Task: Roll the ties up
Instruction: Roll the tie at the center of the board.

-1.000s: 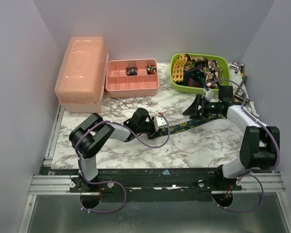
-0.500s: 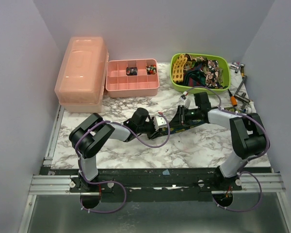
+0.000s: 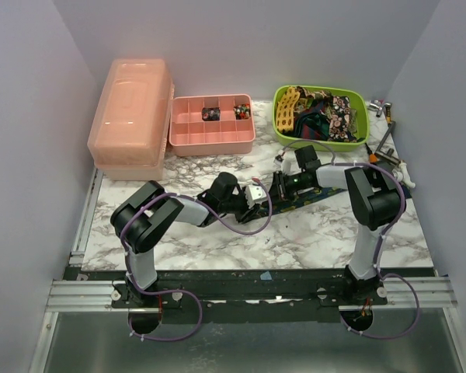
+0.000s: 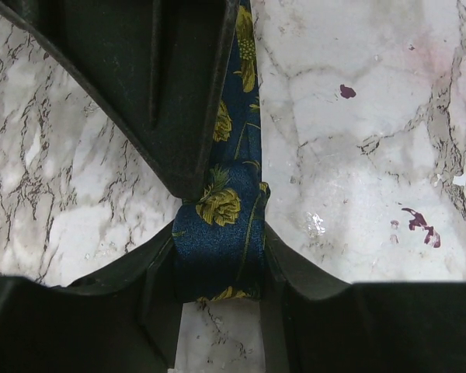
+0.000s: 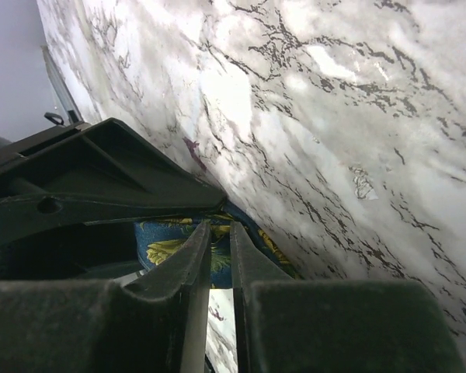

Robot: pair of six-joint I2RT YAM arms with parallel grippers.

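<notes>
Marble table (image 3: 217, 241), two robot arms meeting mid-top. Back left, a pink lidded box (image 3: 130, 116); back right, a green tub (image 3: 359, 98) heaped w/ loose ties (image 3: 318, 113), none rolled as far as can be seen. Between them a pink divided tray (image 3: 211, 143); two rear cells hold small dark items, too small to ID.

Navy tie (image 3: 317, 197) w/ yellow-green flowers lies flat on the marble approx. centre-right. The left gripper (image 4: 221, 233) pinches its doubled-over end from both sides. The right gripper (image 5: 217, 233) has its fingers pressed almost together, tips at the cloth's edge just beside the left claw; can't tell whether any fabric is caught.

Progress, by the look of it: early. First turn of one tie only just started, most of its length unrolled, and the tub's whole pile left to do.
</notes>
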